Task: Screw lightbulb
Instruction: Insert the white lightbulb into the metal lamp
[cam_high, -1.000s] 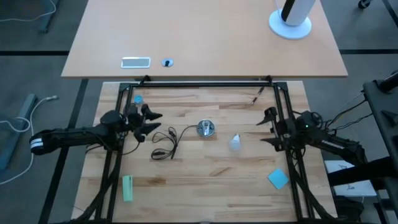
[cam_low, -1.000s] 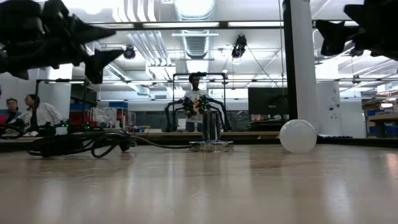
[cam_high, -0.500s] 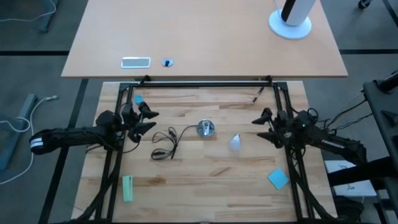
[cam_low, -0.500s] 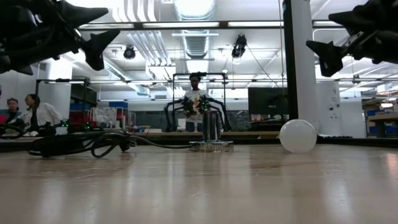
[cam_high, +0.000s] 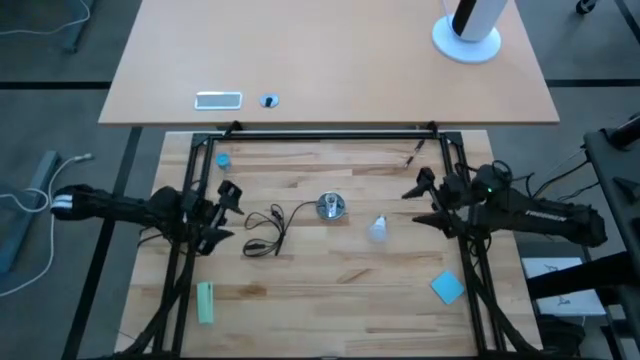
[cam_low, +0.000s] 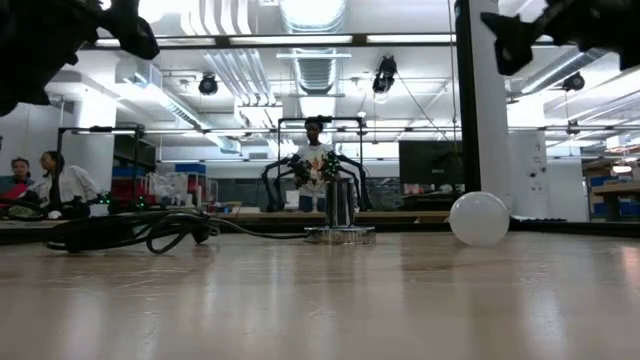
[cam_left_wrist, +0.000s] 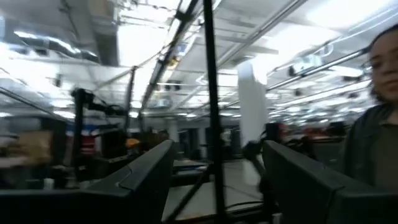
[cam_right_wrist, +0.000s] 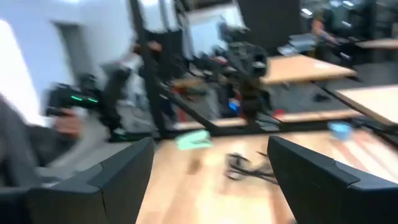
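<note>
table (cam_high: 330, 270): pale wood, planked, with darker grain streaks
bulb (cam_high: 378, 229): whitish, translucent (reads as a plain white ball in the low view)
socket (cam_high: 331, 207): shiny silver
cord (cam_high: 268, 230): black
left gripper (cam_high: 222, 213): black
right gripper (cam_high: 422, 203): black
arms: dark, the left one with a white band, the right one with a green light
frame (cam_high: 330, 134): black
block (cam_high: 205, 302): light green
pad (cam_high: 447, 288): blue
cap (cam_high: 221, 160): blue, small
far table (cam_high: 330, 60): smooth light tan
tag (cam_high: 218, 100): white
pillar base (cam_high: 466, 41): white
</note>
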